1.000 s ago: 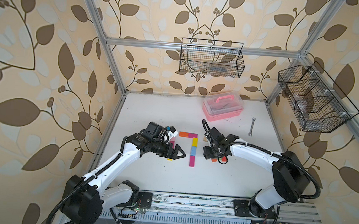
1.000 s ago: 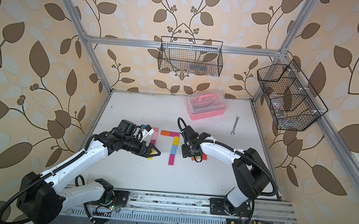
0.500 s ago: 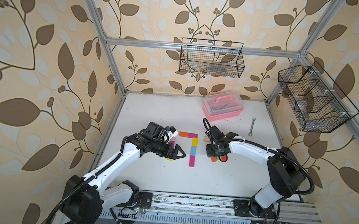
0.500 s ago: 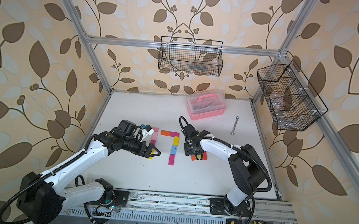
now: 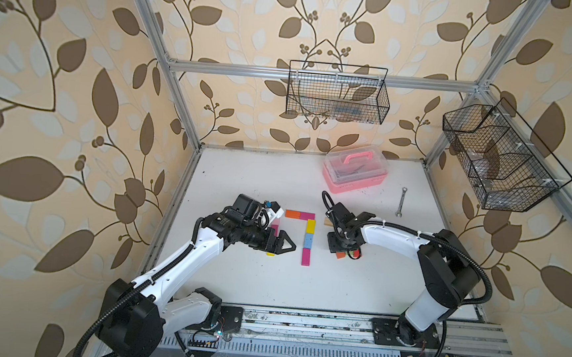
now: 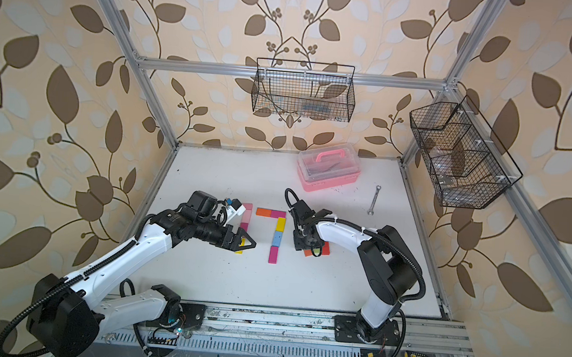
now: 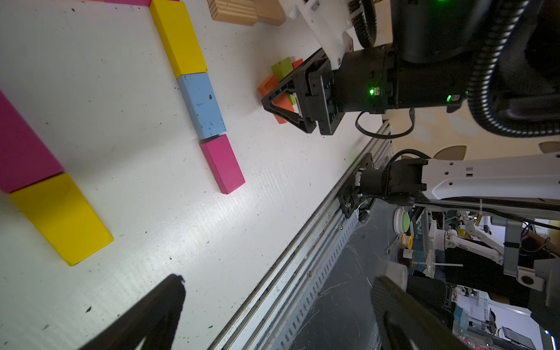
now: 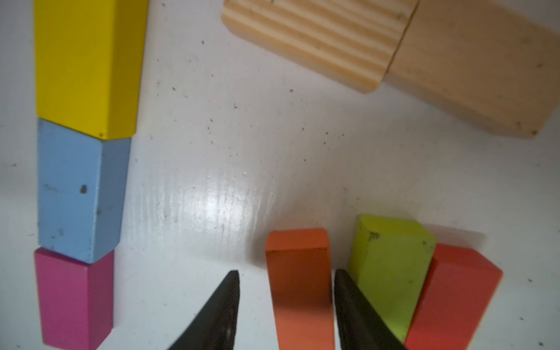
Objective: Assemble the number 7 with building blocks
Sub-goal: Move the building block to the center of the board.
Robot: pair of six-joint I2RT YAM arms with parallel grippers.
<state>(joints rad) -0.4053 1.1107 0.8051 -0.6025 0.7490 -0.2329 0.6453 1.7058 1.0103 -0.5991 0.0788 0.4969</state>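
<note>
A number 7 lies mid-table in both top views: an orange block (image 5: 292,214) and a magenta block (image 5: 306,216) form the bar, with yellow (image 5: 311,226), blue (image 5: 308,240) and magenta (image 5: 306,256) as the stem. My right gripper (image 8: 287,272) is open and low over the table, straddling a loose orange block (image 8: 300,272); one finger touches it, the other stands apart. A green block (image 8: 391,257) and a red block (image 8: 460,288) lie beside it, and two plain wood blocks (image 8: 318,39) lie farther off. My left gripper (image 5: 285,246) hangs open and empty over a pink, magenta and yellow column (image 6: 244,226).
A pink clear-lidded box (image 5: 355,172) stands at the back, with a wrench (image 5: 402,202) to its right. Wire baskets hang on the back wall (image 5: 337,93) and the right wall (image 5: 499,160). A metal rail (image 5: 302,321) runs along the table's front edge.
The right gripper's jaws have narrowed a little around the loose orange block, and its arm has shifted slightly. The left arm has not moved.
</note>
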